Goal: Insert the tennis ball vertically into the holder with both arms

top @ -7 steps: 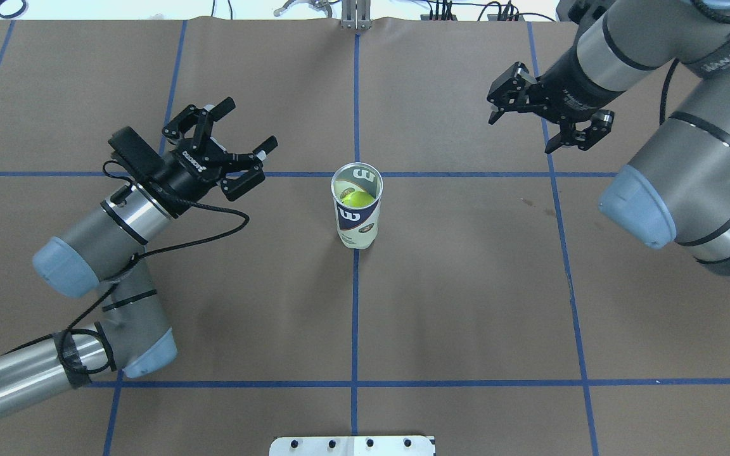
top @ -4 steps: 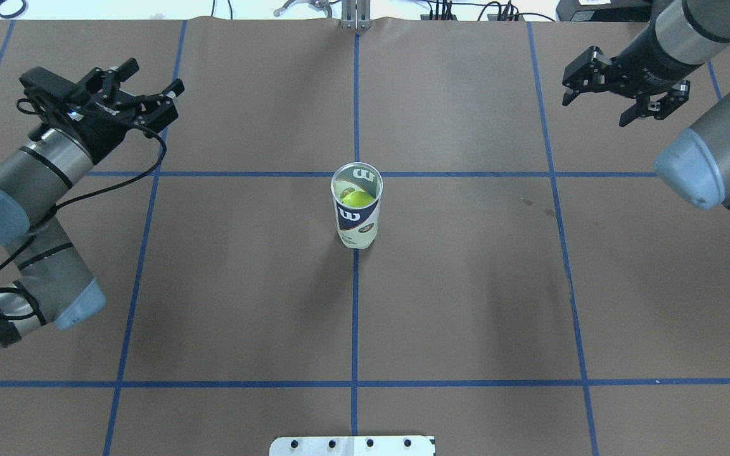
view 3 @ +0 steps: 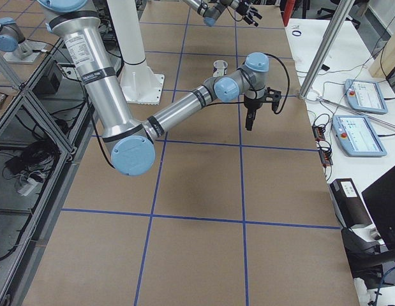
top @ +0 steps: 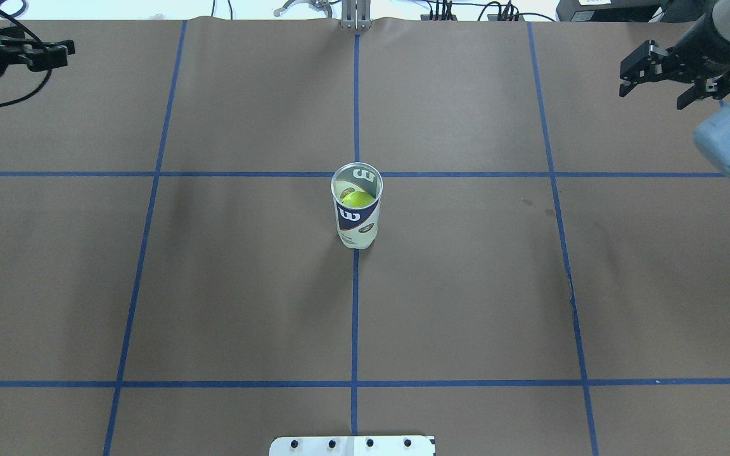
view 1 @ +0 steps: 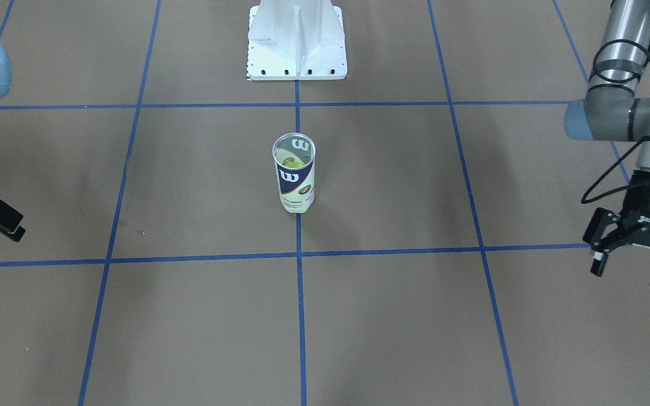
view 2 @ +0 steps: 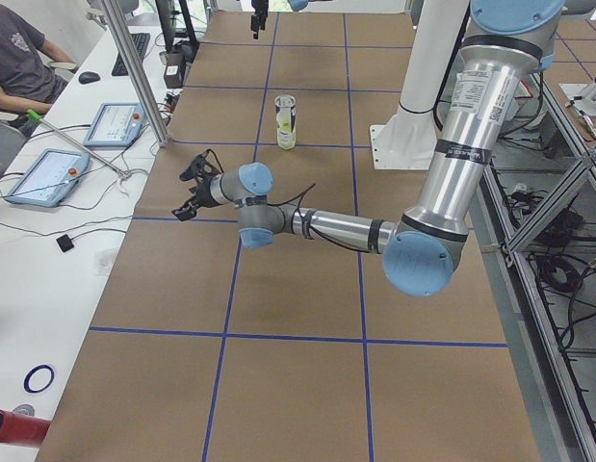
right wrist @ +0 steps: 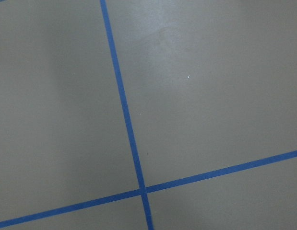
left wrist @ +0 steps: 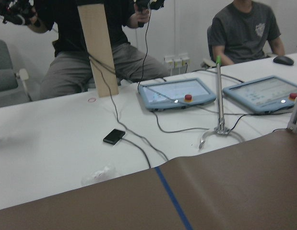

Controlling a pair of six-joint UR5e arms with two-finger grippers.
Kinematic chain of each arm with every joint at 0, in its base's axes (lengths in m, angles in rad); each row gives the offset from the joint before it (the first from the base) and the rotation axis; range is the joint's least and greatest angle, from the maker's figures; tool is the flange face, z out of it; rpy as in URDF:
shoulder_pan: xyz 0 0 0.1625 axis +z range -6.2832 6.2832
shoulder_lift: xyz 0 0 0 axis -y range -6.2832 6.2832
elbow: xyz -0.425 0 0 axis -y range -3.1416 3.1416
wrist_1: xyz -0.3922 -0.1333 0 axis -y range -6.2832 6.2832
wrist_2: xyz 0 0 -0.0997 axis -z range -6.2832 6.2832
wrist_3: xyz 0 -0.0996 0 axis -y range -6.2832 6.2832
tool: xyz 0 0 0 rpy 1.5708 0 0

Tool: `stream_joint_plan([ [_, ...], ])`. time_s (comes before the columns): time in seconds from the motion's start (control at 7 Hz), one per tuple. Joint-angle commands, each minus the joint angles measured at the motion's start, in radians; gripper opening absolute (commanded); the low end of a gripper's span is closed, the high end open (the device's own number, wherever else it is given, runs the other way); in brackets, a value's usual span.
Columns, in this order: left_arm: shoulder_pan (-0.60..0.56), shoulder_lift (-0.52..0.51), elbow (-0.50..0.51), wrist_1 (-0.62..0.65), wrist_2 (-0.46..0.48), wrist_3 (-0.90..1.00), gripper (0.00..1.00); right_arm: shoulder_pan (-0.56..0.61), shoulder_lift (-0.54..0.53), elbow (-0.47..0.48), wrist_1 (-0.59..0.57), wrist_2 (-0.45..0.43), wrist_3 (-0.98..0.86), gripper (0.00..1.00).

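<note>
You find the holder (top: 357,212) standing upright at the centre of the overhead view, on the vertical blue tape line (top: 354,316) and just below where it crosses a horizontal one. Its mouth is open, and the yellow-green tennis ball (top: 357,199) sits inside it, showing through the top. Neither arm touches it. The left gripper (view 1: 628,272) hangs at the right edge of the front-facing view, tilted outward over the brown table (top: 466,285), with its fingers spread apart and nothing between them. The right gripper (top: 653,95) is in the upper right corner of the overhead view, well apart from the holder, its fingers likewise parted and empty. The white pedestal base (view 1: 297,39) stands at the top centre of the front-facing view, in line with the holder.
</note>
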Motion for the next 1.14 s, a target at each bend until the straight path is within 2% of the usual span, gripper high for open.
stream_joint_plan([
  [0.0, -0.176, 0.004, -0.011, 0.279, -0.327, 0.023, 0.99, 0.078, -0.054, -0.014, -0.001, 0.015, -0.174, 0.99],
  [0.14, -0.195, 0.089, -0.067, 0.331, -0.325, 0.040, 0.99, 0.109, -0.081, -0.014, -0.001, 0.023, -0.234, 0.99],
  [0.29, -0.224, 0.107, -0.078, 0.371, -0.340, 0.095, 0.99, 0.126, -0.110, -0.014, 0.001, 0.026, -0.295, 0.99],
  [0.43, -0.256, 0.107, -0.129, 0.525, -0.372, 0.188, 0.99, 0.146, -0.126, -0.014, -0.001, 0.028, -0.354, 0.99],
  [0.57, -0.259, 0.120, -0.208, 0.719, -0.377, 0.312, 0.99, 0.172, -0.150, -0.016, -0.001, 0.043, -0.400, 0.99],
  [0.71, -0.278, 0.124, -0.277, 0.952, -0.430, 0.402, 0.99, 0.194, -0.175, -0.016, -0.002, 0.055, -0.469, 0.99],
  [0.86, -0.302, 0.134, -0.325, 1.063, -0.519, 0.410, 0.99, 0.215, -0.199, -0.016, -0.004, 0.064, -0.530, 0.99],
  [1.0, -0.325, 0.236, -0.368, 1.071, -0.573, 0.387, 0.99, 0.240, -0.225, -0.028, -0.007, 0.063, -0.641, 0.99],
])
